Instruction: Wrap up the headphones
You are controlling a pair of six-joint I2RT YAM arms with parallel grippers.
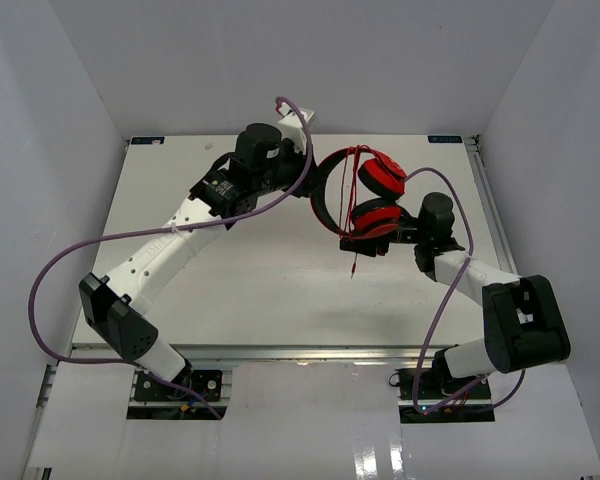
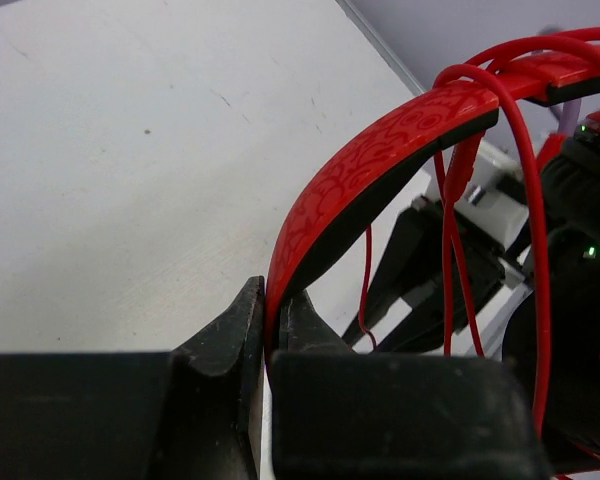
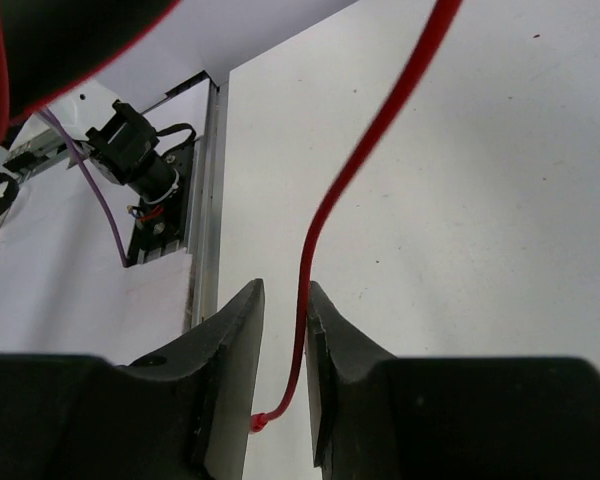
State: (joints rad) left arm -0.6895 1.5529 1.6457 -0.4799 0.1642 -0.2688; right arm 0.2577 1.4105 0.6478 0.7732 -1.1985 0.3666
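Black fingers of the left gripper (image 2: 270, 305) are pinched tight on the red headband (image 2: 380, 165), holding the headphones (image 1: 380, 180) up over the middle part of the table (image 1: 280, 300). Right gripper (image 3: 283, 295) fingers stand a little apart, and the thin red cable (image 3: 360, 160) hangs loose between them.

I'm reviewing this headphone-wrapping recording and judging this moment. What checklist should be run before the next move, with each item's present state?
1. Left gripper clamped on the headband: ok, the jaws are shut on it.
2. Cable lying between the right gripper fingers: ok.
3. Right gripper holding the cable: not ok, the jaws stand wider than the cable.
4. Cable turns lying over the headband: ok, several strands cross it.
5. Cable tail secured: not ok, it hangs loose below the ear cups.
6. Ear cups clear of the table: ok.
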